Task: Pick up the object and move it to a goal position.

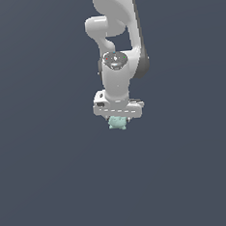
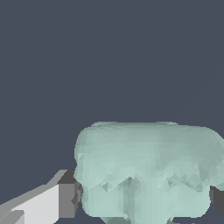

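Grasp stage: object seated in the hand, transfer to goal outstanding.
The hand [image 1: 118,118] sits at the arm's 6 o'clock end, fingers [image 2: 48,203] closed against the object [image 1: 117,122]; no goal marker is visible.

A bare simulated scene is showing here: a flat, featureless slate-grey backdrop is filling both views, and the white arm [image 1: 117,61] is rendering smooth and plainly shaded.

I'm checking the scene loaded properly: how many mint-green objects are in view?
1: the mint-green object sits directly under the gripper, between its fingers. Nothing else shows, though the arm could hide something.
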`<state>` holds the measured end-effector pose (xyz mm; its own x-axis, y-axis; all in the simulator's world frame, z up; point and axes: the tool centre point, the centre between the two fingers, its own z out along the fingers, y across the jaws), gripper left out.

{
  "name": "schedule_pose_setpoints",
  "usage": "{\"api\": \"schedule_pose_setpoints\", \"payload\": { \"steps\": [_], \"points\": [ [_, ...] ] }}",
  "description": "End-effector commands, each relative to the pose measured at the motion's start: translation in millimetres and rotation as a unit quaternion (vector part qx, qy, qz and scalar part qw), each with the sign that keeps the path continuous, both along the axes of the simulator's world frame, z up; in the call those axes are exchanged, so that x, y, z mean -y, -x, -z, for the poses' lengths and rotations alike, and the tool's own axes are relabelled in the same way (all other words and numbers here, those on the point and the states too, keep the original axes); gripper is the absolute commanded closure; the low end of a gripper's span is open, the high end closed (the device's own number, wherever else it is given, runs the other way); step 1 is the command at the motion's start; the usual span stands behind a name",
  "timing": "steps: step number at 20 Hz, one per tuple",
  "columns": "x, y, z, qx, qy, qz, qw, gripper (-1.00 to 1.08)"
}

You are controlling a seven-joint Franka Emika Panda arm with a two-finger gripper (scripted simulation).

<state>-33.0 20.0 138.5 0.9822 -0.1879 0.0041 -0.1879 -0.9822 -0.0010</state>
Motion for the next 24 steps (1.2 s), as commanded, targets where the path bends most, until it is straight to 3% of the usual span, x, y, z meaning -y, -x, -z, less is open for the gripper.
{"api": "schedule_pose_setpoints", "payload": {
  "steps": [1,15,24],
  "points": [
    [3.1,2.6,-26.6,0.000,0.000,0.000,1.0000,1.08],
    [20.7,14.9,-181.4,-0.001,0.000,0.000,1.0000,1.08],
    [27.2,16.6,-239.2,-0.002,0.000,0.000,1.0000,1.08]
  ]
}}
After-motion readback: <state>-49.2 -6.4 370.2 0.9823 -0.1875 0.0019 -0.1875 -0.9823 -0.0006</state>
